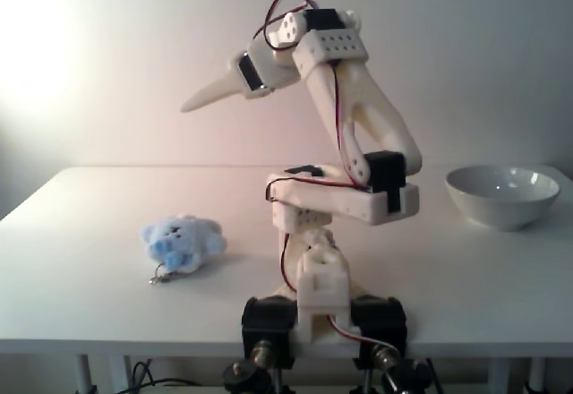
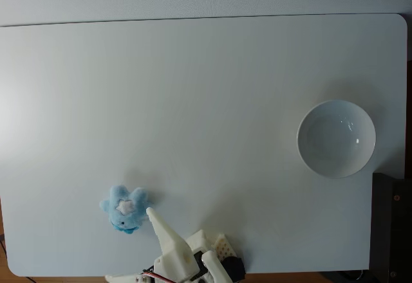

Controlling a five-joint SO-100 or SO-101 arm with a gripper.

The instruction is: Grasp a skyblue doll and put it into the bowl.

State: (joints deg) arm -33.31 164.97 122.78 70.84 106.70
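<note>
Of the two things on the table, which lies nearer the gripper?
The skyblue doll: in the fixed view from above the gripper tip sits right beside it, while the bowl stands far off at the table's right side.

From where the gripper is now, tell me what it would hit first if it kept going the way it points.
The gripper points toward the left in a fixed view, high above the table. The skyblue doll lies well below that line, so the way looks free, though depth is unclear.

A white table (image 2: 193,103) stands against a pale wall (image 1: 466,54).
</note>
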